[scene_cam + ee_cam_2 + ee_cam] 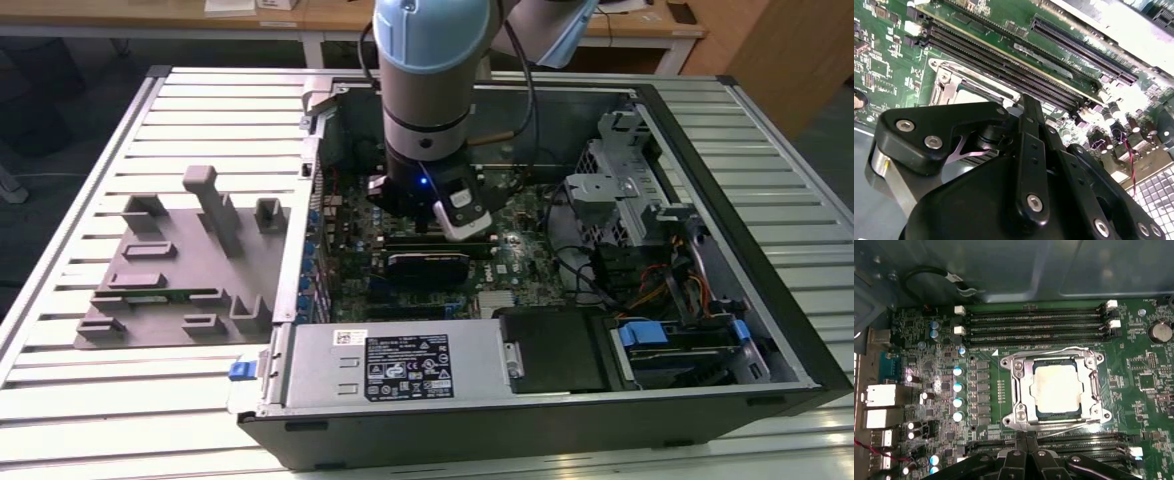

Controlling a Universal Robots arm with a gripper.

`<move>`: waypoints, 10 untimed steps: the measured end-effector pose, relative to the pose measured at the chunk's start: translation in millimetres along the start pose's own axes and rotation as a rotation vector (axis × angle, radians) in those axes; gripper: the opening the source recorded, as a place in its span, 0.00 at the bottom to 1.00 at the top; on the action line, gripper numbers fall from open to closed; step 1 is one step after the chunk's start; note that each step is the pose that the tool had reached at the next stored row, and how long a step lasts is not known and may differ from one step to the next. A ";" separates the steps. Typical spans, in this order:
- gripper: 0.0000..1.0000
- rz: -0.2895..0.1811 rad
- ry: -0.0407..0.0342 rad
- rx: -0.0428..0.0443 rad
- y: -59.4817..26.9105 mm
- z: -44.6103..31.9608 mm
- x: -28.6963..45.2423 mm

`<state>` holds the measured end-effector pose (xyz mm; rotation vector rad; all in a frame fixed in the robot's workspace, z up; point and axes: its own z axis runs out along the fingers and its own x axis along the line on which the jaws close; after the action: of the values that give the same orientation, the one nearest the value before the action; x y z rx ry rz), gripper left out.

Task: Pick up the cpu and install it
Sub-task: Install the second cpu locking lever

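In the first wrist view the cpu (1056,385), a silvery-white square chip, lies flat inside the metal-framed socket (1016,390) on the green motherboard. My gripper (1027,440) is shut with nothing between its fingers, and it hangs just off the socket's edge, over the memory slots (1074,442) beside it. In the exterior view the gripper (449,232) reaches down into the open computer case, low over the middle of the motherboard (514,270). In the second wrist view the gripper's black linkage (1029,150) hides most of the socket; a corner of the socket's frame (946,85) shows.
The case walls (694,150) surround the board, with the power supply (387,365) at the front and a drive cage with cables (627,210) on the exterior view's right. A grey parts holder (180,260) lies on the slatted table on the left. Capacitors (958,387) stand beside the socket.
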<state>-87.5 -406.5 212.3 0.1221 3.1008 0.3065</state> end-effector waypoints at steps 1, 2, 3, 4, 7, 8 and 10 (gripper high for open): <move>0.11 0.000 0.0002 -0.0030 -0.4 0.3 0.1; 0.11 0.000 0.0002 -0.0040 -0.7 0.7 0.1; 0.11 0.000 0.0003 -0.0047 -1.1 1.0 0.1; 0.11 0.000 0.0004 -0.0054 -1.5 1.3 0.1; 0.11 0.000 0.0005 -0.0072 -2.6 3.1 0.3; 0.11 0.000 0.0006 -0.0078 -3.1 3.8 0.5; 0.11 0.000 0.0007 -0.0083 -3.9 5.0 0.8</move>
<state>-88.4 -409.3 206.7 0.1221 3.0998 0.3194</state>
